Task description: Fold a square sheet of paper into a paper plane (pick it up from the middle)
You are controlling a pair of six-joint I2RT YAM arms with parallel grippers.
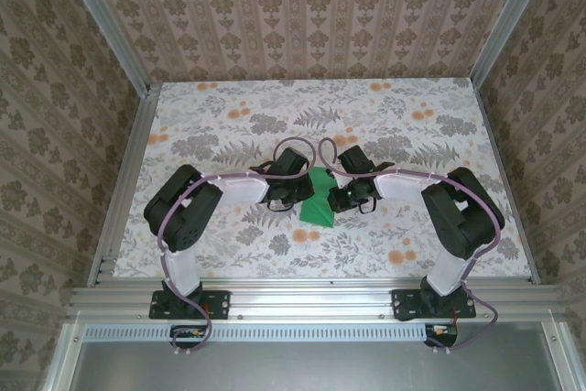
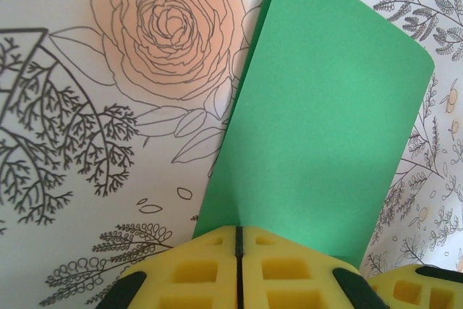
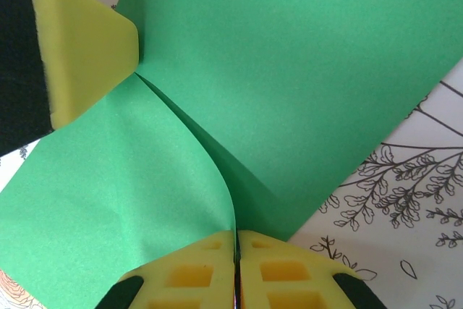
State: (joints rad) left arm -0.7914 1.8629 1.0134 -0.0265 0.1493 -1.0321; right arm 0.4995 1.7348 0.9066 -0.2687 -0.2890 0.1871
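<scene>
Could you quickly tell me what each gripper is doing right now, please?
Left gripper: closed and empty, its tips on or just over the green paper sheet.
Right gripper: closed, pinching a raised fold of the same sheet.

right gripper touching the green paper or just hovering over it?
Touching. Right wrist view: the right gripper is shut, and a raised fold of the green paper runs into the seam between its yellow pads.

The table wears a print of grey leaves and orange flowers. A creased green sheet of paper sits at the table's middle, partly raised.
</scene>
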